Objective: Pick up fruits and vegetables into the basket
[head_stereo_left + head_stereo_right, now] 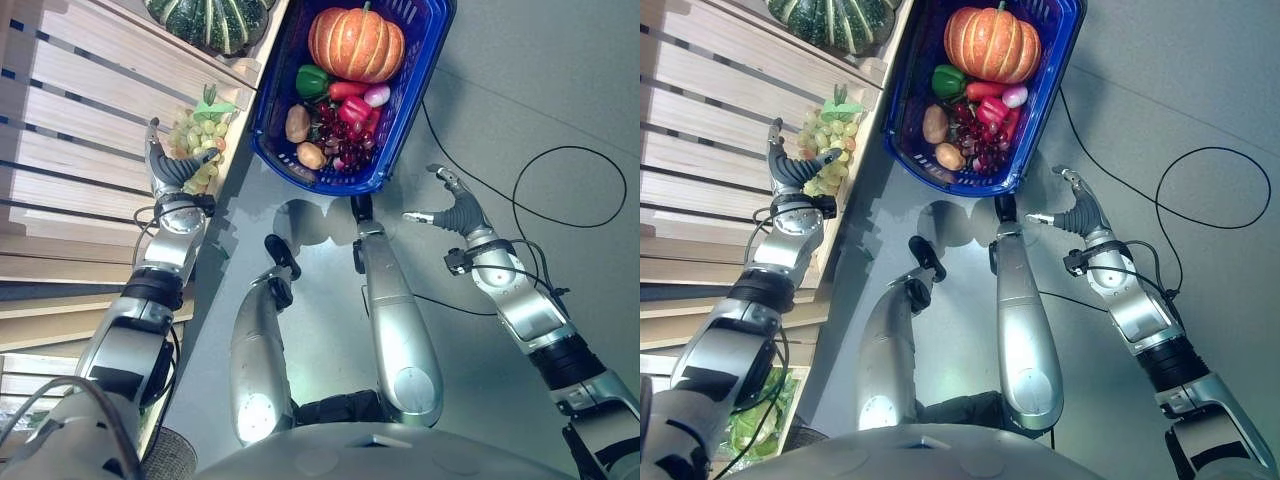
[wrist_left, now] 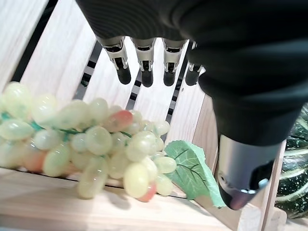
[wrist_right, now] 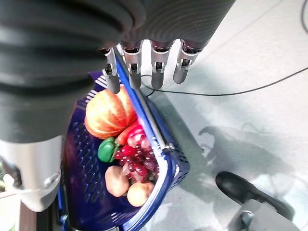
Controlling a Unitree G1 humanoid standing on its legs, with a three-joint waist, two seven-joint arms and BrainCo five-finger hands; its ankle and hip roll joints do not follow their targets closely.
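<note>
1. Left eye view: I see my left hand [image 1: 176,172] over the slatted pale wooden shelf [image 1: 80,110], its fingers relaxed and spread around the near end of a bunch of pale green grapes with a green leaf [image 1: 201,134] — I cannot tell whether they touch it. The grapes lie at the shelf's edge, just beside the blue plastic basket [image 1: 415,95] on the grey floor [image 1: 540,90]. The basket holds an orange pumpkin [image 1: 356,43], a green bell pepper [image 1: 311,80], red peppers [image 1: 352,100], dark red grapes [image 1: 340,140] and two brown potatoes [image 1: 303,138]. A dark green striped squash [image 1: 213,20] sits at the far end of the shelf.

2. Right eye view: my right hand [image 1: 1074,212] hangs over the floor near the basket's near corner, fingers loosely spread, holding nothing.

3. Left wrist view: the dark-tipped fingers [image 2: 146,74] stand straight above the grapes, apart from them — nothing is gripped.

4. Right wrist view: the right fingers [image 3: 156,72] are extended over the floor beside the basket, clear of it.
</note>
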